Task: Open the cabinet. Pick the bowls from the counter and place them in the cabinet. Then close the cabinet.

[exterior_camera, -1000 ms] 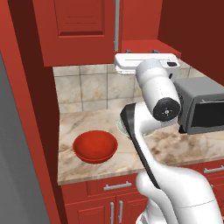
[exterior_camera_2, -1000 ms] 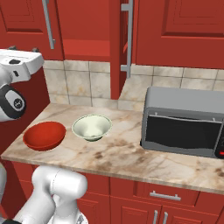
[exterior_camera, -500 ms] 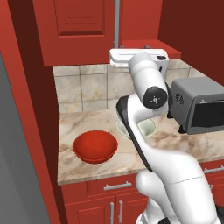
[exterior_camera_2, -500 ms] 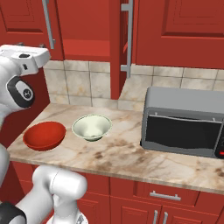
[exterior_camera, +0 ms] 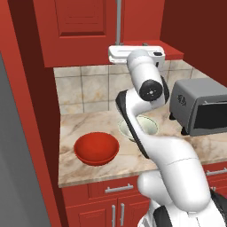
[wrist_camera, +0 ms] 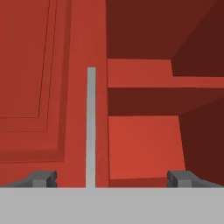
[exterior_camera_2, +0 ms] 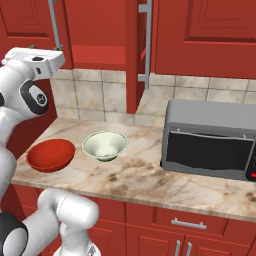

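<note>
Pincer (wrist_camera: 112,178) spread wide before cabinet (wrist_camera: 52,87), slim silver bar handle (wrist_camera: 91,127).

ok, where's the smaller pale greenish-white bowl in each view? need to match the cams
Left base view: the smaller pale greenish-white bowl sits centre, partly behind the white arm, right of the wider glossy red bowl.
Right base view: left of centre, again just right of the red bowl.
Hand view: not in it; that camera faces the red wall cabinet.
Shared landmark: the grey toaster oven on the counter.
</note>
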Robot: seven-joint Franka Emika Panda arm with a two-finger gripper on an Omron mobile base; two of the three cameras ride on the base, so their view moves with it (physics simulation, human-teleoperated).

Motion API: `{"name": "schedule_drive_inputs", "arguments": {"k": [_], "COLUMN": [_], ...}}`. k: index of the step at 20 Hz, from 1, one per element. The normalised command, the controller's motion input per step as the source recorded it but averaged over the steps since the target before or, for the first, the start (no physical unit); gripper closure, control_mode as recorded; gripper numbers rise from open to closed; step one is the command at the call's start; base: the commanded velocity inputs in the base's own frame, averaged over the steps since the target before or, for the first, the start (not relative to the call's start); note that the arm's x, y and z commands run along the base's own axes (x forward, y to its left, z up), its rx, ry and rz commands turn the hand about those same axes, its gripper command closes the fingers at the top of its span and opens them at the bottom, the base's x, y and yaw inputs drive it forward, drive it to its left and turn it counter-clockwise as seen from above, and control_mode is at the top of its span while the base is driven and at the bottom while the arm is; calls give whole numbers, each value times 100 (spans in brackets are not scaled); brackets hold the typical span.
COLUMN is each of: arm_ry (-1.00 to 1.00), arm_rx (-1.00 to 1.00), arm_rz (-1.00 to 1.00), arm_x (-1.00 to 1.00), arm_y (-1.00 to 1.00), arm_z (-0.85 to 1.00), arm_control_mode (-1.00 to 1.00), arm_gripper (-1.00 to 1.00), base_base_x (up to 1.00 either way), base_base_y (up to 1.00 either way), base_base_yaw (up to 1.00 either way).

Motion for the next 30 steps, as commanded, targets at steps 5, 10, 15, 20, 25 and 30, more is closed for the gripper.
{"name": "schedule_drive_inputs", "arguments": {"k": [5, 10, 15, 20, 25, 30], "arm_ry": [0, 0, 0, 0, 0, 0], "arm_rx": [0, 0, 0, 0, 0, 0], "arm_rz": [0, 0, 0, 0, 0, 0], "arm_x": [37, 34, 34, 36, 37, 37], "arm_y": [0, 6, 12, 20, 11, 12], "arm_z": [0, 0, 0, 0, 0, 0], "arm_control_mode": [-100, -100, -100, -100, -100, -100], "arm_gripper": [-100, -100, -100, -100, -100, -100], "base_base_x": [0, 0, 0, 0, 0, 0], "base_base_y": [0, 0, 0, 0, 0, 0], "base_base_yaw": [0, 0, 0, 0, 0, 0]}}
